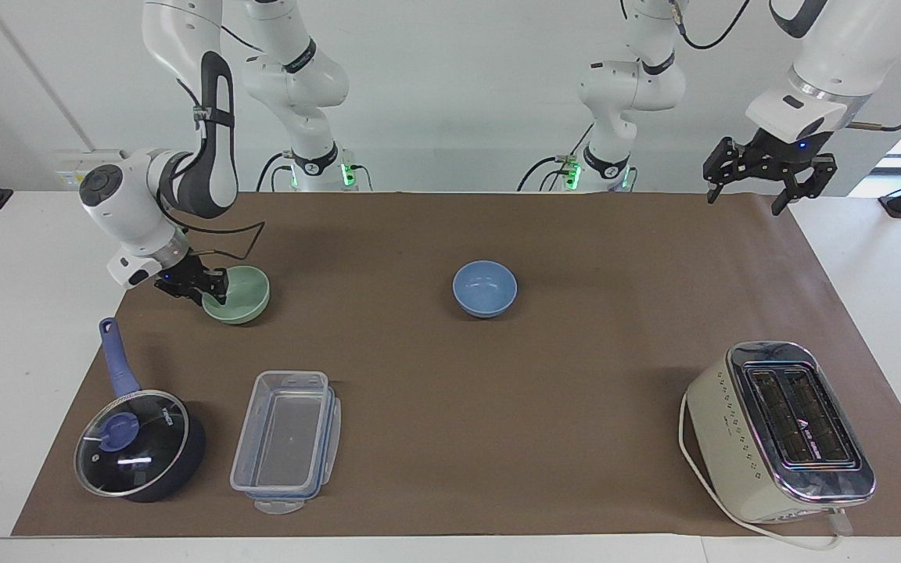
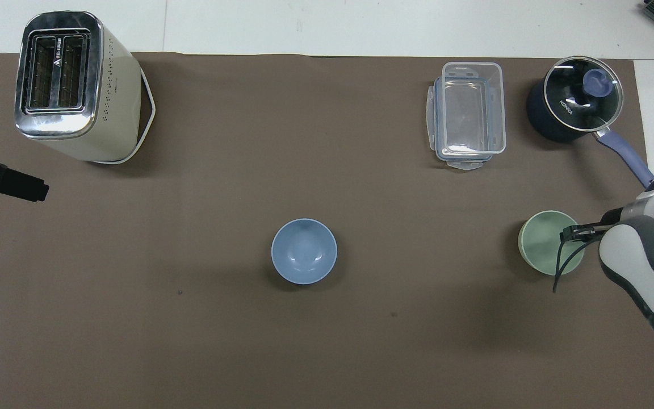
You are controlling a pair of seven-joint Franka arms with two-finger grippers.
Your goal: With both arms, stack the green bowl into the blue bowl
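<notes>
Pale mint, the green bowl (image 1: pixel 238 293) sits on the brown mat (image 1: pixel 450 375) toward the right arm's end of the table, level with the blue bowl (image 1: pixel 485 288) at the mat's middle. The right gripper (image 1: pixel 200 286) is closing on the green bowl's rim, fingers not yet tight on the wall. The left gripper (image 1: pixel 767 173) hangs raised with fingers wide apart, nothing between them. Farther from the robots than the blue bowl stand a clear lidded container (image 1: pixel 286 439), a dark blue saucepan (image 1: pixel 138 446) and a toaster (image 1: pixel 783 432).
</notes>
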